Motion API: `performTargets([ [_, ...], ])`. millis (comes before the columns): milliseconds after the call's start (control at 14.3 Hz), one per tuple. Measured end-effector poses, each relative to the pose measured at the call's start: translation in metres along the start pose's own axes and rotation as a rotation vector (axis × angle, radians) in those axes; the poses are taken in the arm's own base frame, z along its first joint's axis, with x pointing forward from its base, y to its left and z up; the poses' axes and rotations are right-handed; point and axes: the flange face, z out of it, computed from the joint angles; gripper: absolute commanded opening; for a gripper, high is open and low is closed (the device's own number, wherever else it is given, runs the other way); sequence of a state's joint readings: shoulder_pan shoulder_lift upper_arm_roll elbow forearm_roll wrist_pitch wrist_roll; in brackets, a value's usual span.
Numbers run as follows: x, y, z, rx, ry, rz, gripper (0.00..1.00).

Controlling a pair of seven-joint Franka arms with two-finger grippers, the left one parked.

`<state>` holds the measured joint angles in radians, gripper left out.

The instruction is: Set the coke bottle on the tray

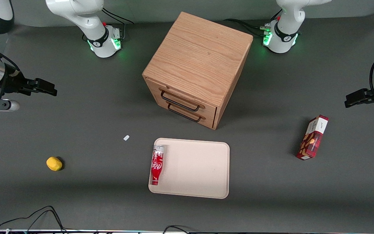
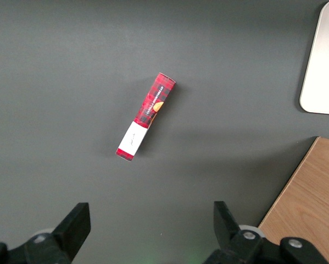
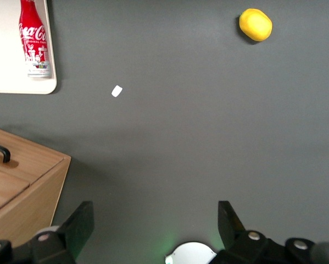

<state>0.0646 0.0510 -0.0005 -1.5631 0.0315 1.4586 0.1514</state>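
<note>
The coke bottle [image 1: 157, 164] lies flat on the tray [image 1: 200, 169], along the rim toward the working arm's end, cap pointing at the front camera. It is red with white script and a silvery base. The right wrist view shows the same bottle [image 3: 33, 38] on a corner of the tray [image 3: 5, 66]. My right gripper [image 1: 49, 88] hovers high over bare table at the working arm's end, well away from the tray and farther from the front camera than it. The gripper [image 3: 153, 220] is open and holds nothing.
A wooden two-drawer cabinet [image 1: 200, 65] stands just past the tray, farther from the front camera. A yellow lemon-like object [image 1: 54, 163] and a small white scrap [image 1: 126, 137] lie toward the working arm's end. A red snack box [image 1: 313, 137] lies toward the parked arm's end.
</note>
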Motion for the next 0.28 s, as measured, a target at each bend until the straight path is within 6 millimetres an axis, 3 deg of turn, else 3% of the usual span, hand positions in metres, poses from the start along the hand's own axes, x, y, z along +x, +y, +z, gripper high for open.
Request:
performTargets([
  [279, -0.01, -0.0148, 0.0078, -0.004, 0.007, 0.011, 1.0],
])
